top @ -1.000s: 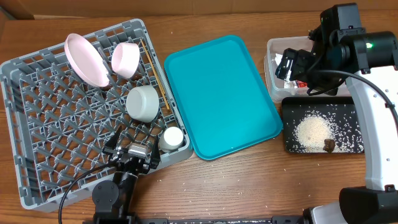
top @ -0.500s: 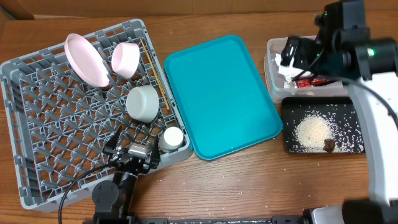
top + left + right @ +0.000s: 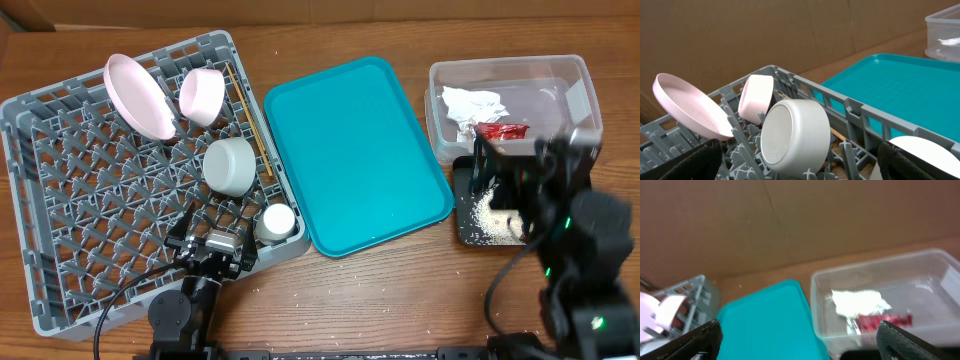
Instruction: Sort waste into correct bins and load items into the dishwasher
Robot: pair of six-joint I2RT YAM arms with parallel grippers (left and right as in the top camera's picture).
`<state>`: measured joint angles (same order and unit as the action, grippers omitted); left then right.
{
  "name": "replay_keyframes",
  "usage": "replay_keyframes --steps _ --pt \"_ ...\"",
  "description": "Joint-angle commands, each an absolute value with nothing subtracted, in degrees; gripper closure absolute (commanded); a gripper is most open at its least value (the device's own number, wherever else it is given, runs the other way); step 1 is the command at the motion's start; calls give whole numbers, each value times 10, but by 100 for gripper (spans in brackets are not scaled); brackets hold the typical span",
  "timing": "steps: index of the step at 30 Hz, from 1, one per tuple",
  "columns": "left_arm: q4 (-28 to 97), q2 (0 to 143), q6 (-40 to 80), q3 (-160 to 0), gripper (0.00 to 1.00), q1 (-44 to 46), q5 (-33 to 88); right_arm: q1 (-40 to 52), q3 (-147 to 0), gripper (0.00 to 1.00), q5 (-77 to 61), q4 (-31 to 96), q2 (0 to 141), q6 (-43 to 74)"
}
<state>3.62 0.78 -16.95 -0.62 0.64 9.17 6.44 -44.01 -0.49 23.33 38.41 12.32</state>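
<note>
The right pincer (image 3: pixel 797 336) (spread, empty), if swung low, could clip the clear tub (image 3: pixel 819 305) just ahead, spilling its napkin (image 3: pixel 860 301).

I get soft, even light from above in the overhead view, with faint shadows along the teal tray (image 3: pixel 355 155). Right of that tray the right arm (image 3: pixel 565 235) smears into a dark blur. My left wrist view is crisp on the bowl (image 3: pixel 795 132) left of the tray, but the right wrist view is soft throughout, the clear tub (image 3: pixel 935 280) right of the tray hazy.
</note>
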Motion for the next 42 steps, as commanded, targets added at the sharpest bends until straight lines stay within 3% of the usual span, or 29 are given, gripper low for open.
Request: replay_keyframes --steps 1,7,22,42 --pt "36 3 -180 -3 0 2 89 51 -349 0 3 204 298 115" --pt "36 3 -180 -3 0 2 88 47 -226 0 -1 171 171 115" --pt "36 3 -180 -3 0 2 88 47 -46 0 -12 91 7 115" --pt "36 3 -180 -3 0 2 88 48 -19 0 -17 77 2 119"
